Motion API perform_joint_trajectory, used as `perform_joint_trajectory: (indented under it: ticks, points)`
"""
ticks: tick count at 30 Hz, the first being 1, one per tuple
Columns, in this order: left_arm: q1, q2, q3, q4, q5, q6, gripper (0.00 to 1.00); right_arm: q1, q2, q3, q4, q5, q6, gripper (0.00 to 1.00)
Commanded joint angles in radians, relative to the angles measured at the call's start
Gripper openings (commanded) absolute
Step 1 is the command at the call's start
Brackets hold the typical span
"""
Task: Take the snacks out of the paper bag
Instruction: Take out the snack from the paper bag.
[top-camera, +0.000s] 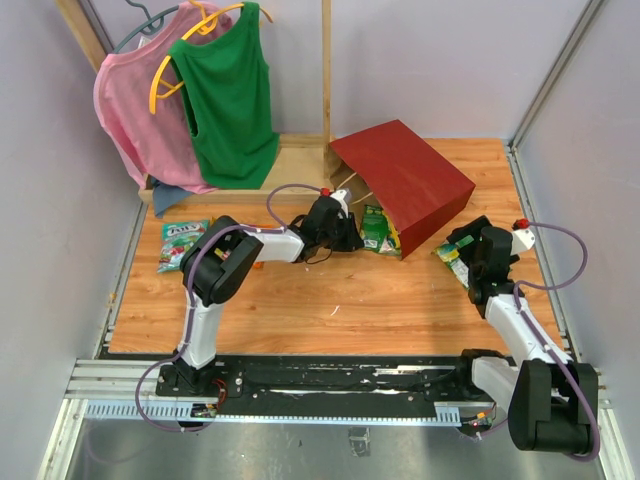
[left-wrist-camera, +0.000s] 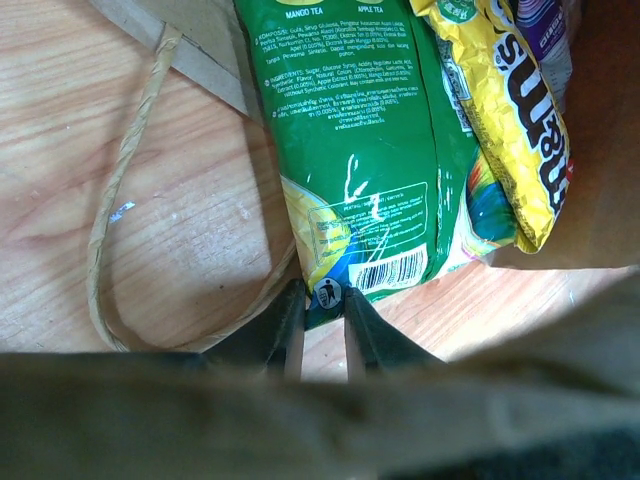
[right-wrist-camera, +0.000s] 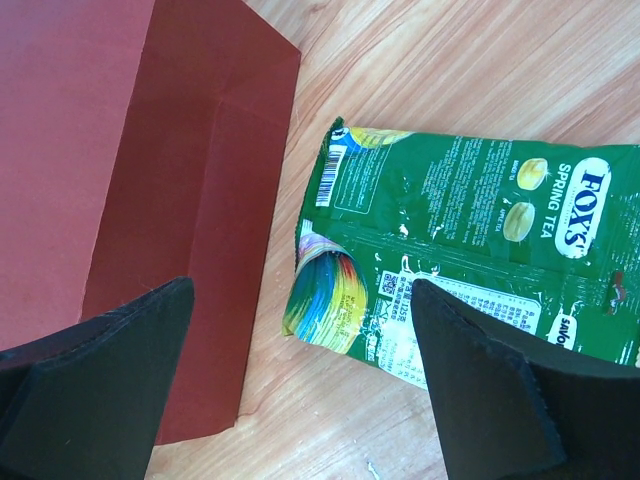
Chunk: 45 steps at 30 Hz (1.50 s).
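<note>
1. The left gripper (left-wrist-camera: 325, 308) is nearly closed. The bottom corner seal of the green packet (left-wrist-camera: 370, 150) is pinched between its jaws. The rest of that packet runs ahead of the fingertips into the mouth of the paper bag (top-camera: 405, 180), which lies on its side.
2. Ahead and to the right of those jaws, a yellow packet (left-wrist-camera: 510, 110) is lapped over the green one, and a purple packet (left-wrist-camera: 545, 25) is glimpsed beyond it. Both lie inside the bag. A twisted handle loop (left-wrist-camera: 115, 210) rests on the table (left-wrist-camera: 60, 120) to the left of the jaws.
3. The right gripper (right-wrist-camera: 300, 300) is spread wide and nothing is held in it. A Fox's packet (right-wrist-camera: 450, 250) lies flat beneath it, outside the bag, whose red wall runs under one finger.
4. The packets are judged light, limp and slippery, with loose sweets that would shift inside the glossy film.
5. The flat, stiffer crimped seal is judged the best place to grip. Since the yellow packet may be dragged along, a slow, low pull is advised.
</note>
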Motion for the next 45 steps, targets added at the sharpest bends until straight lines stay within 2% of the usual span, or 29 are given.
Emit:
perform_joint_trajectory:
  ticks: [1, 4, 7, 8, 17, 25, 32, 35, 40, 45]
  points:
    - [-0.011, -0.012, -0.011, 0.042, 0.001, -0.003, 0.25, -0.008, 0.000, 0.016, 0.021, -0.014, -0.013, 0.91]
    - [-0.011, -0.052, -0.025, 0.043, -0.007, 0.002, 0.16, -0.008, 0.001, 0.015, 0.027, -0.022, -0.013, 0.91]
    - [-0.011, -0.093, -0.037, 0.038, -0.019, 0.010, 0.02, -0.007, 0.006, 0.015, 0.030, -0.031, -0.010, 0.91]
    - [-0.011, -0.107, -0.041, 0.034, -0.024, 0.014, 0.01, -0.007, 0.006, 0.016, 0.029, -0.032, -0.011, 0.91]
    - [-0.011, -0.247, -0.111, 0.009, -0.073, 0.048, 0.01, -0.007, -0.003, 0.016, 0.024, -0.039, -0.010, 0.91]
    - [0.004, -0.423, -0.271, -0.033, -0.180, 0.086, 0.01, -0.007, -0.003, 0.012, 0.028, -0.052, -0.005, 0.91]
    - [0.165, -0.658, -0.482, 0.007, -0.021, -0.016, 0.01, -0.005, -0.003, 0.012, 0.032, -0.066, -0.002, 0.91]
    - [0.182, -0.803, -0.512, -0.067, -0.069, 0.007, 0.01, -0.003, -0.002, 0.012, 0.034, -0.072, 0.001, 0.91]
    - [0.201, -1.018, -0.517, -0.241, -0.229, 0.038, 0.01, 0.000, 0.002, 0.011, 0.039, -0.092, 0.010, 0.91]
    - [0.242, -1.136, -0.536, -0.306, -0.236, -0.026, 0.01, 0.003, 0.001, 0.011, 0.038, -0.104, 0.016, 0.91]
